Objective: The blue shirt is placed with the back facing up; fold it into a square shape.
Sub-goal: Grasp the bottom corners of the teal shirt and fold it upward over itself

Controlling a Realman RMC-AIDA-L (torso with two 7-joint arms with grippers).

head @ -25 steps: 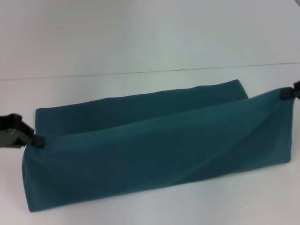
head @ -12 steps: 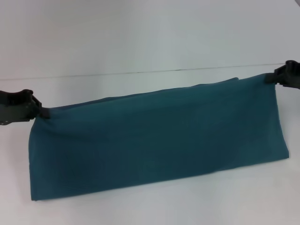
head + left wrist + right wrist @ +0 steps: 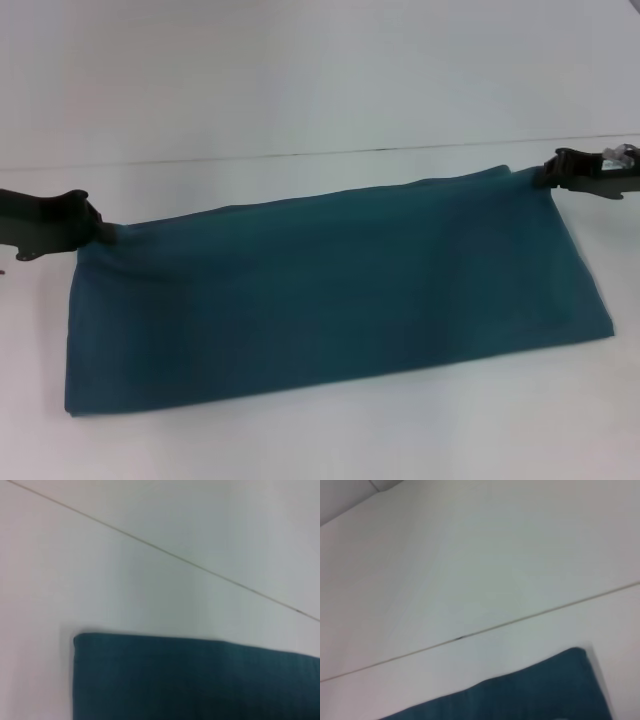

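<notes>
Two grippers are pinching the far corners of the blue shirt [image 3: 330, 290], left gripper [image 3: 98, 232] and right gripper [image 3: 545, 176], jaws clamped on cloth, while it's lying as a long strip running left-right across the worktop [image 3: 300, 90].

Shirt [image 3: 330, 290] between two claws

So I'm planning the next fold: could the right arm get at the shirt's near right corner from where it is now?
Probably yes. The right gripper sits at the far right corner of the blue shirt, and only flat cloth and bare table lie between it and the near corner. The left gripper is across the shirt.
</notes>
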